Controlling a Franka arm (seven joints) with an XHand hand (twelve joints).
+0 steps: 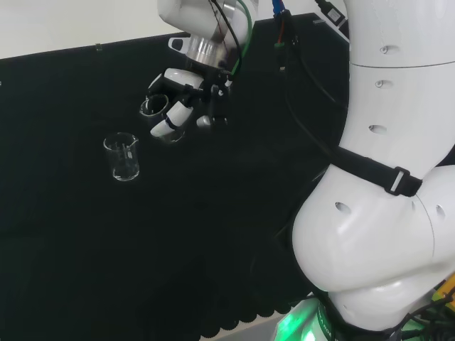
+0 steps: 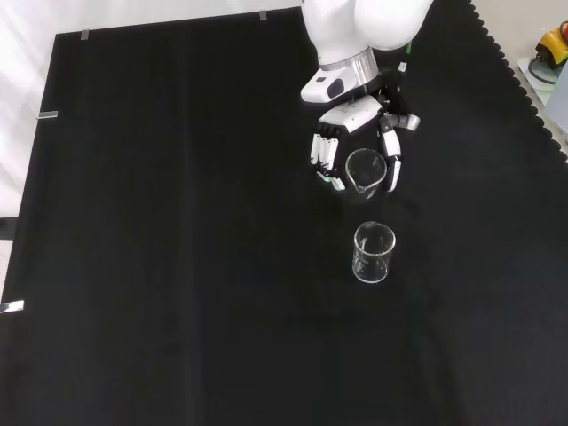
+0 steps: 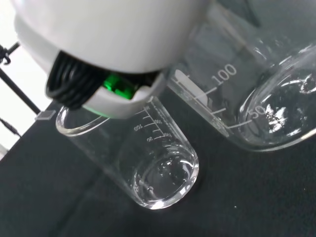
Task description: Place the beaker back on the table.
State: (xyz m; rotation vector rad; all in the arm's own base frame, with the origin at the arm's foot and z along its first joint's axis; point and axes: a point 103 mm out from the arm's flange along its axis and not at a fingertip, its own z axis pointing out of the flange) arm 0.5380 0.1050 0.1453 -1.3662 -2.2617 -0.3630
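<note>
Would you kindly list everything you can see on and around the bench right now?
held beaker: one, clear glass, between the hand's curled fingers and thumb, farther off than the other beaker in the front view.
standing beaker: one, clear glass, upright on the cloth, apart from the hand.
cloth: one, black, covering the bench.
tape tabs: a few, pale, at the cloth's edges in the front view.
arm: one, white, at the head view's right.
hand: one, black and white, curled round the held beaker.

Even bright room light, matte black cloth point(image 2: 177, 266) swallowing shadows, glints on glass (wrist view), nearest white housing blurred
</note>
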